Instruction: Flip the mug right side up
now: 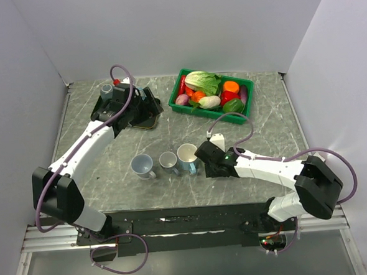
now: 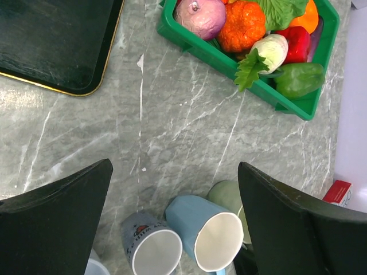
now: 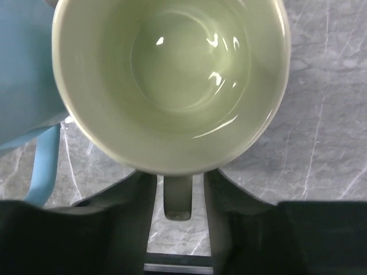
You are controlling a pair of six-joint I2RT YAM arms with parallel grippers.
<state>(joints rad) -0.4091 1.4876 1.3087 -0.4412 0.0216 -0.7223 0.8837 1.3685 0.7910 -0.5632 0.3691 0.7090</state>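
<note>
A pale green mug (image 3: 172,80) stands upright with its opening facing up in the right wrist view. Its handle (image 3: 176,197) points toward the wrist. My right gripper (image 3: 179,189) straddles that handle, its jaws parted with a small gap on each side. In the top view the right gripper (image 1: 206,153) covers the mug. The left wrist view shows part of the green mug (image 2: 225,196) behind a light blue mug (image 2: 202,226). My left gripper (image 2: 175,166) is open and empty, high over the table near the black tray (image 1: 146,118).
The light blue mug (image 1: 188,156), a small grey mug (image 1: 168,161) and a blue-grey mug (image 1: 141,166) stand upright in a row left of the right gripper. A green bin (image 1: 210,113) of toy vegetables sits at the back right.
</note>
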